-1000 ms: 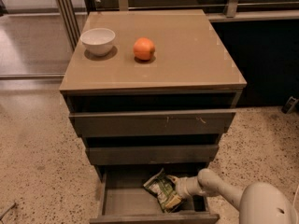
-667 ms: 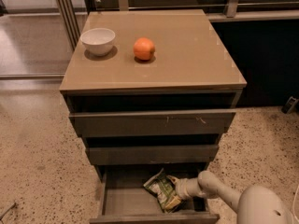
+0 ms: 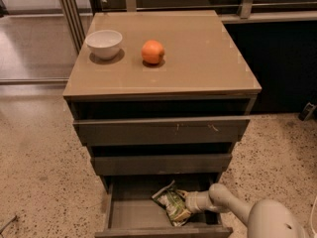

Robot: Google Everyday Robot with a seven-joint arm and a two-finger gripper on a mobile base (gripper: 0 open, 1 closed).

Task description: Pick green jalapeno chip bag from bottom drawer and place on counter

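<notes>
The green jalapeno chip bag [image 3: 172,205] lies crumpled in the open bottom drawer [image 3: 133,216], right of its middle. My gripper [image 3: 186,203] reaches in from the lower right and sits at the bag's right edge, touching it. The white arm runs back to the bottom right corner. The counter [image 3: 198,58] is the tan top of the cabinet, above the two upper drawers.
A white bowl [image 3: 104,43] and an orange fruit [image 3: 152,52] stand on the counter's back left. The top drawer [image 3: 161,130] and middle drawer [image 3: 161,163] are pulled out a little. Speckled floor surrounds the cabinet; a dark wall panel is at right.
The arm has shifted slightly down, toward the bag. The bag, bowl and fruit have not moved.
</notes>
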